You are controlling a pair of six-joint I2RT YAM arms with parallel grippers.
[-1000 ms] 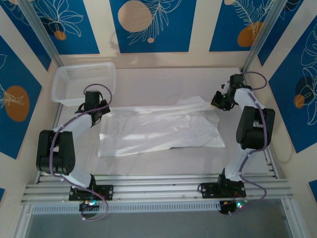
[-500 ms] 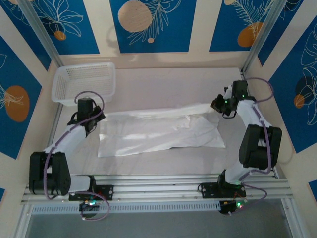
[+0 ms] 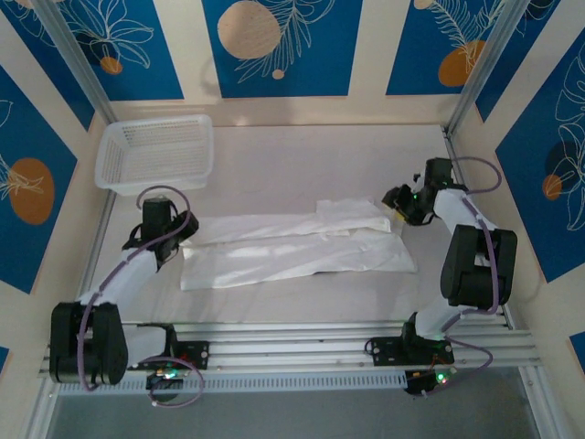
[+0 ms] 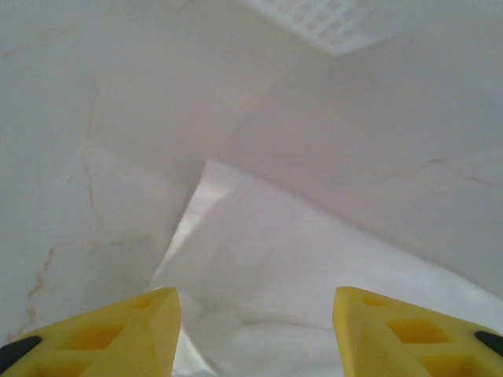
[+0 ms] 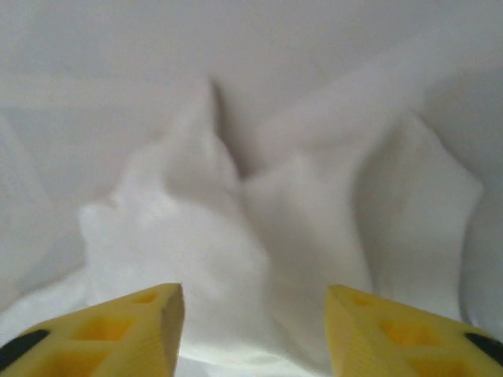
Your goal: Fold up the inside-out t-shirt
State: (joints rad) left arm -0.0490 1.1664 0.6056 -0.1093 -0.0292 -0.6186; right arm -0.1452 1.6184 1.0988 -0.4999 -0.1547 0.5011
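White, thin, wrinkled fabric: the inside-out t-shirt point(image 3: 292, 251) lies flat across the middle of the pale tabletop point(image 3: 302, 155), drawn out into a long band from left to right. A crease runs along its length, and a brighter flap of cloth lies on top near its far right corner.

At the shirt's left end, the left arm point(image 3: 128, 270) reaches forward from its base, and the left jaws sit at the far left corner of the cloth. Seen from the left wrist camera, the two yellow fingers point(image 4: 102, 330) stand wide apart at the bottom of the picture. A pointed corner of the shirt lies on the tabletop between and ahead of them, and they grip nothing.

At the shirt's right end, the right arm point(image 3: 475, 251) bends back toward the cloth, with the right jaws at the far right corner. Seen from the right wrist camera, its yellow fingers point(image 5: 110, 330) are also wide apart, with rumpled, blurred folds of the shirt lying ahead of them, ungripped.

A white plastic mesh basket point(image 3: 155, 122) sits in the far left corner of the tabletop, well apart from the shirt. Both arm bases are bolted to a metal rail point(image 3: 292, 352) along the near edge. Cream walls carry blue panels point(image 3: 279, 46) with orange circles and white leaf outlines.
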